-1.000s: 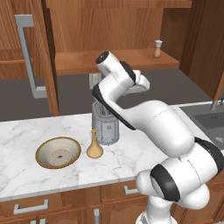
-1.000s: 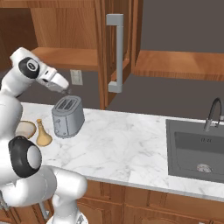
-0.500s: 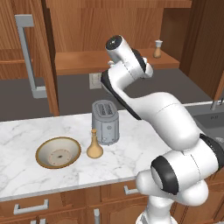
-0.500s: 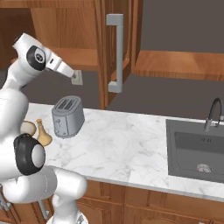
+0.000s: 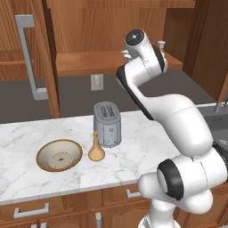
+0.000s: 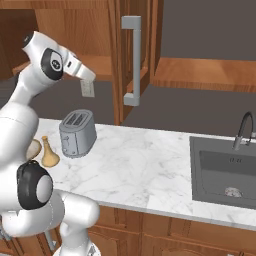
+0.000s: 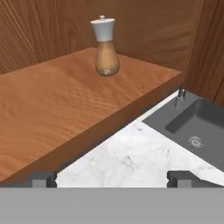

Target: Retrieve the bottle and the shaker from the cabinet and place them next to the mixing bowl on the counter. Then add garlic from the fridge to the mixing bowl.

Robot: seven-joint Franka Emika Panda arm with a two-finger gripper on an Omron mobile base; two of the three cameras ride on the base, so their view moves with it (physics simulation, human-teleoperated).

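Tan gourd-shaped bottle (image 5: 96, 148) sits beside cream mixing bowl (image 5: 59, 155) on marble desk (image 5: 133, 156); white-topped wooden shaker (image 7: 105, 47) remains on cabinet shelf (image 7: 61, 105), tool (image 7: 112, 177) spread apart, empty; garlic untouched.

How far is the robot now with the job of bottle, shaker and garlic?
Done: the bottle stands on the counter beside the mixing bowl. In hand: nothing yet; the open hand faces the shaker, which stands upright on the cabinet shelf, some way off. Left: grasp the shaker, set it by the bowl, then fetch garlic from the fridge.
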